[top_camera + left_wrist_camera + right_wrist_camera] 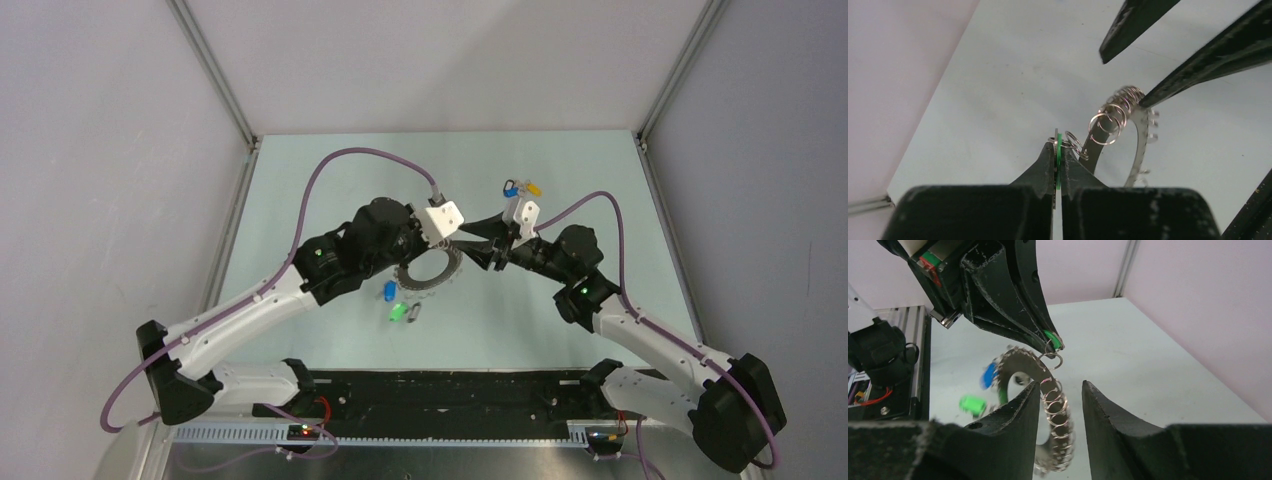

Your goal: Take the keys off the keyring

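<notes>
Between claws: flat grey toothed metal keyring (1020,367), stiff, slippery (judged).
Left claw (1060,147): clamped on green-headed silver key (1059,167).
Right claw (1060,387): parted, straddling rim; grip there.

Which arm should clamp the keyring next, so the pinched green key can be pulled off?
Right. The right gripper has open jaws straddling the keyring, while the left gripper is shut on the green key.

A robotics lab test cell: plain pale panels (100,150) on aluminium frame posts (215,70) enclose a pale green tabletop (330,170). Along the bottom, two robot arms (245,303) stand on a black rail (450,395), with purple cables (352,153) and an exposed circuit board (300,430).
</notes>
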`<state>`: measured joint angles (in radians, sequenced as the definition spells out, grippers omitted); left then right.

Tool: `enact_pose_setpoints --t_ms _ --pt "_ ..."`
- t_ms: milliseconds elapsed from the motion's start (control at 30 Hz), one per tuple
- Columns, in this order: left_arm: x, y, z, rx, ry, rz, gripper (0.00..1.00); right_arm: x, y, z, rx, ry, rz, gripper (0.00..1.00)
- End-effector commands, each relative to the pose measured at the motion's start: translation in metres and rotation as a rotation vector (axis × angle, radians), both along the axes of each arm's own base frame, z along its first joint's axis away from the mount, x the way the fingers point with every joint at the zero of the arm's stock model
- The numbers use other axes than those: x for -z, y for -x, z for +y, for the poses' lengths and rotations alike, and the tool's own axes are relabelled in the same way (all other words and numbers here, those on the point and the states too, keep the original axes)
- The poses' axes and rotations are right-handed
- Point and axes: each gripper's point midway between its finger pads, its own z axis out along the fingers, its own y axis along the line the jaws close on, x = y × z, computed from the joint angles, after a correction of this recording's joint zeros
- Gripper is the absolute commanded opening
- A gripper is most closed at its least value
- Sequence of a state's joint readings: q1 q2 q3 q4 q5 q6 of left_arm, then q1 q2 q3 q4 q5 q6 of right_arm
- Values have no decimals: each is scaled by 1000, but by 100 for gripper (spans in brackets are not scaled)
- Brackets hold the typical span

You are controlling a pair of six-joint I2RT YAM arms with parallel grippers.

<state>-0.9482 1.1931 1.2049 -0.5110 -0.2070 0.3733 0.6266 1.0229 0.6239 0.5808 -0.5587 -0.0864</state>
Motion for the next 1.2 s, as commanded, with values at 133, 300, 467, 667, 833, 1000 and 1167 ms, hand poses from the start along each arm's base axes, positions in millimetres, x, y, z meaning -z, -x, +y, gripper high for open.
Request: enact_pose_setpoints --t_ms 133,300,467,667,833,1000,1167 --pt "-29 20 -22 161 117 -91 0 3 15 9 -73 29 -68 37" --pt "-30 26 -22 211 113 -113 0 9 15 13 -94 40 -55 33" --pt "-36 31 -20 233 131 -131 0 19 12 20 -115 47 -19 35" --pt "-49 52 -20 313 175 -153 0 16 24 32 -176 45 -26 39" --pt "-50 61 -20 334 169 -173 0 2 44 38 -247 24 -37 38" --pt "-51 58 -15 311 152 -200 0 -9 54 32 -253 12 -47 37" --pt "-53 59 -12 301 154 -208 0 -20 65 26 -264 -1 -66 35"
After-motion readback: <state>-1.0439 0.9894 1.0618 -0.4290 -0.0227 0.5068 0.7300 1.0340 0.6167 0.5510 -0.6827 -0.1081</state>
